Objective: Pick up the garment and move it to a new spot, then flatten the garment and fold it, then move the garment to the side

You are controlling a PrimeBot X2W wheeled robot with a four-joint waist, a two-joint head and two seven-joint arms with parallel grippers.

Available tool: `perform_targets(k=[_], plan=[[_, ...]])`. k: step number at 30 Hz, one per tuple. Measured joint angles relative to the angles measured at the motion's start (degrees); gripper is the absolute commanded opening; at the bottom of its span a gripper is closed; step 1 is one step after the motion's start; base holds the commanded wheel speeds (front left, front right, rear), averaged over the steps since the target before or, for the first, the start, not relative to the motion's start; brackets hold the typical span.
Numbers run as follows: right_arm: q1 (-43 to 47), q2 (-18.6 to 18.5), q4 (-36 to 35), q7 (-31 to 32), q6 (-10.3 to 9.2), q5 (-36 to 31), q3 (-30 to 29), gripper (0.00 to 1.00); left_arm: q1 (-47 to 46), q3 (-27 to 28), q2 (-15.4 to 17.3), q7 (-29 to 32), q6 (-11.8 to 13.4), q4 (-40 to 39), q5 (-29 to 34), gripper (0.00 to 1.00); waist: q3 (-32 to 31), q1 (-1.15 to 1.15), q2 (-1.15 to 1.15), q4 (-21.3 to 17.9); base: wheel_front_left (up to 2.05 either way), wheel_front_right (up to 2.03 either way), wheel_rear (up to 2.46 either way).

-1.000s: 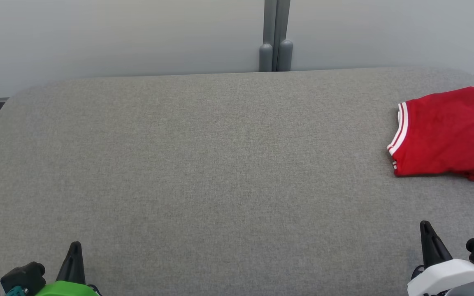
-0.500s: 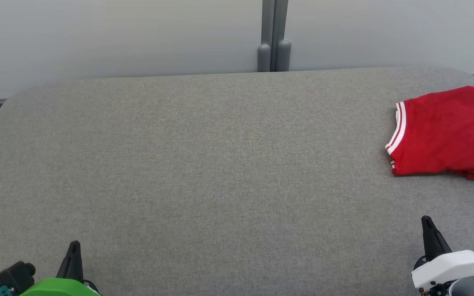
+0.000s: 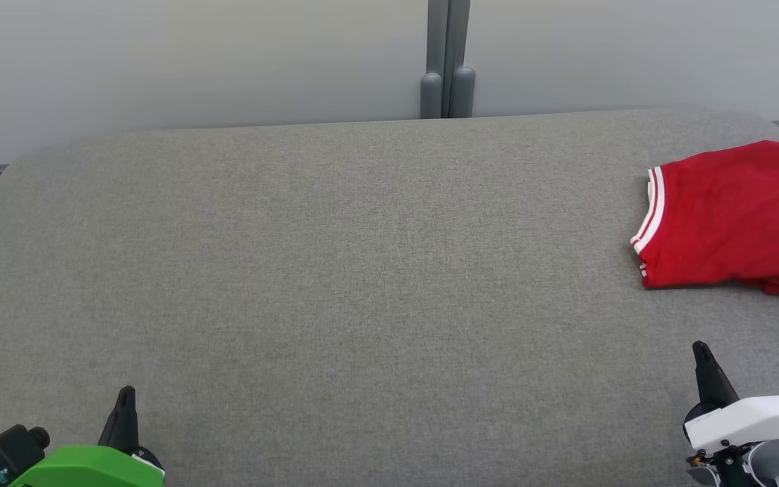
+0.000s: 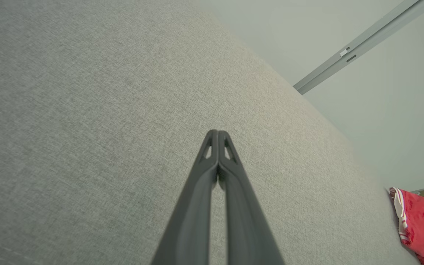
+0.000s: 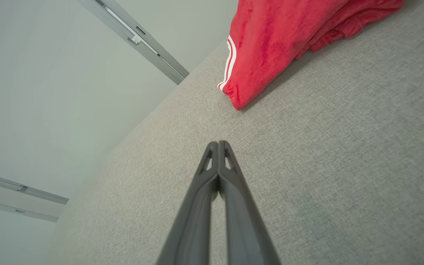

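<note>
Head view: the garment (image 3: 734, 216), a red jersey with white-striped trim, lies folded flat at the right end of the grey padded table (image 3: 362, 270), running out of the picture on that side; no lettering faces the camera. Over the last second the grey partition post (image 3: 447, 88) behind the table's far edge and the jersey's trimmed edge have slid a little leftward together, so the camera has turned slightly and the cloth has not shifted on the table. Both arms have crept up the picture from the table's near edge, the right gripper (image 3: 700, 346) more than the left gripper (image 3: 126, 391). Each has its two dark fingers pressed tip to tip with nothing between them, as both wrist views confirm, and neither touches the jersey. With the garment already folded and parked at the table's right end and both arms empty, the task looks essentially finished. The small arm motion reads as settling rather than a fresh reach.
</note>
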Motion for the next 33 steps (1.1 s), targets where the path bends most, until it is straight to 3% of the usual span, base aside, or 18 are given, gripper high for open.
perform_targets(k=[33], plan=[[-5.5, 3.0, 2.3, 5.8, 4.50, 24.2, -5.0, 0.00, -3.5, 4.4, -3.3, 6.1, -4.5, 0.2, -21.4, 0.00, -0.2, 0.00, 0.00, -0.8, 0.00, 0.00, 0.00]])
